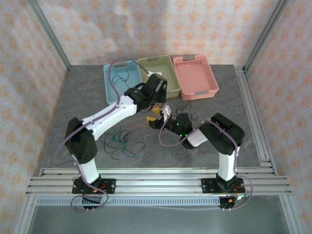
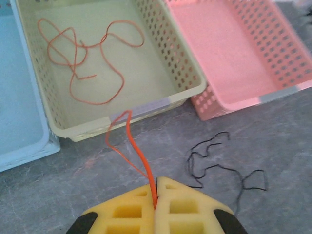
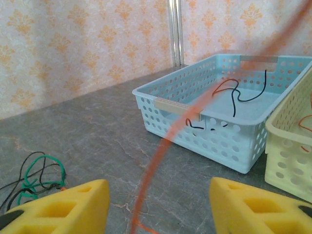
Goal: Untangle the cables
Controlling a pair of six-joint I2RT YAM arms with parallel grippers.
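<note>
The left tool (image 2: 156, 190) is pinching an orange cable (image 2: 127, 141) just in front of the yellow-green basket (image 2: 195, 90), where a second orange cable (image 2: 73, 73) is lying. The right tool (image 3: 158, 200) is standing wide, the orange cable passing blurred between its fingers. A green-and-black tangle (image 1: 121, 140) is sitting on the table (image 1: 87, 97).

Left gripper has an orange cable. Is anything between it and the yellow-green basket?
Nothing visible lies between them. The left gripper, shut on the orange cable, faces the yellow-green basket; only the basket's own near wall has to be cleared. The black cable lies off to one side.
</note>
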